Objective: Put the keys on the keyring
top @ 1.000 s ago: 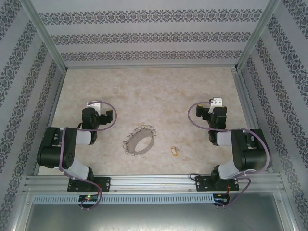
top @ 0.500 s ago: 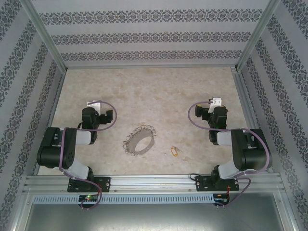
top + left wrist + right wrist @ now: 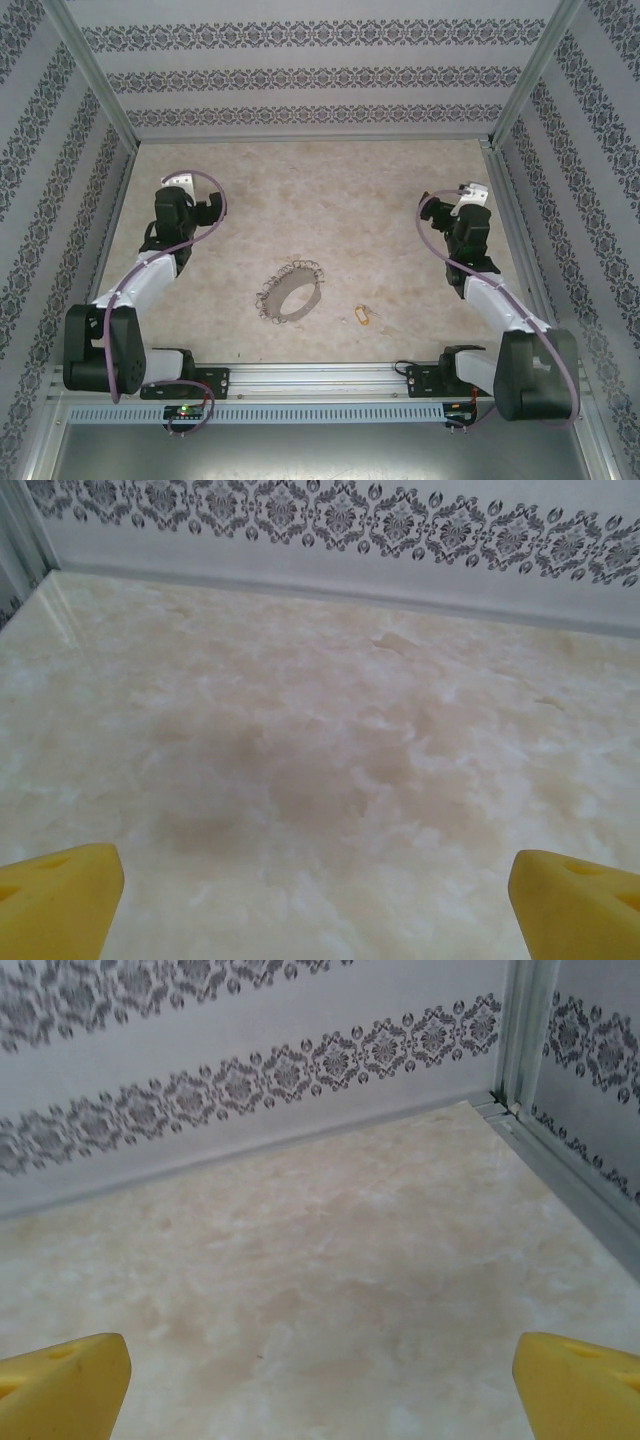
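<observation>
The keyring (image 3: 290,291), a large thin grey hoop fringed with small metal bits, lies flat on the marbled table near the front middle. A tiny yellow-gold key (image 3: 362,316) lies on the table just right of it, apart from the hoop. My left gripper (image 3: 182,203) hangs over the left part of the table, well behind and left of the hoop. In the left wrist view its jaws (image 3: 315,865) stand wide open over bare table. My right gripper (image 3: 468,215) is far right, behind the key. Its yellow fingers (image 3: 60,1385) are wide apart with nothing between them.
Patterned walls with metal posts close in the table on the left, back and right. The back wall (image 3: 330,540) faces the left gripper. The right rear corner post (image 3: 525,1030) and side rail lie near the right gripper. The arm bases sit on the front rail (image 3: 320,380).
Both arms have unfolded and reached toward the back wall. The left gripper went back and left, the right one back and right. Keyring and key have not moved.
</observation>
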Tool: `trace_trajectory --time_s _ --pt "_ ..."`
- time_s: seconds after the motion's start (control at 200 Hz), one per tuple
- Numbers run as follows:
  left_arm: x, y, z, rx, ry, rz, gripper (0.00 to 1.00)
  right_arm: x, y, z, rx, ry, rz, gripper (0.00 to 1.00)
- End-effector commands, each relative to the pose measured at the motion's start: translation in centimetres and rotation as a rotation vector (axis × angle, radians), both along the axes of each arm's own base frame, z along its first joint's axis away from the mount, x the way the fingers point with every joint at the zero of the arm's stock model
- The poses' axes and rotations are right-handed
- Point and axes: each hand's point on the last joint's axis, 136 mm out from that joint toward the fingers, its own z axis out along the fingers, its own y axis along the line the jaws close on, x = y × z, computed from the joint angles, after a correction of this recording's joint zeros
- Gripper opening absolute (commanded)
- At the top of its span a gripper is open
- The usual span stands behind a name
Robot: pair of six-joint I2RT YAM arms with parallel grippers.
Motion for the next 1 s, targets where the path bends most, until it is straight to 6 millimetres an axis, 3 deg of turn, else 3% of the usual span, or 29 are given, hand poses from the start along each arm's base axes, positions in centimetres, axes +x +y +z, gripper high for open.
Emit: trace_trajectory --time_s 0.0,0.18,0.345,0.545,0.65,0.889,0.994 --pt "-2.6 -1.9 -1.1 -0.172 0.174 0.003 0.99 -1.4 1.1 -1.3 0.205 0.088 0.021 0.98" --pt "-5.0 -7.1 0.0 -0.331 0.273 -0.159 0.97 -3.0 4.5 -1.8 0.356 0.108 0.169 0.98" --pt "-7.8 -12.6 -0.5 -0.303 0.33 -0.37 0.92 -4.9 5.8 -3.9 0.401 0.221 0.195 0.98" --pt "-11.5 -18.7 -3.5 -0.133 0.409 -0.634 0.78 -6.1 7.0 -5.7 0.347 0.323 0.19 0.97" --pt "-12.7 -21.5 -5.1 -0.08 0.447 -0.746 0.7 -6.3 8.3 -5.9 0.376 0.35 0.25 0.91" --pt "-13.6 -26.4 -9.2 0.095 0.561 -0.913 0.39 -5.6 9.7 -7.7 0.456 0.43 0.289 0.88" --pt "-13.4 -27.9 -10.0 0.096 0.571 -0.95 0.35 -5.2 10.2 -8.9 0.484 0.47 0.294 0.87"
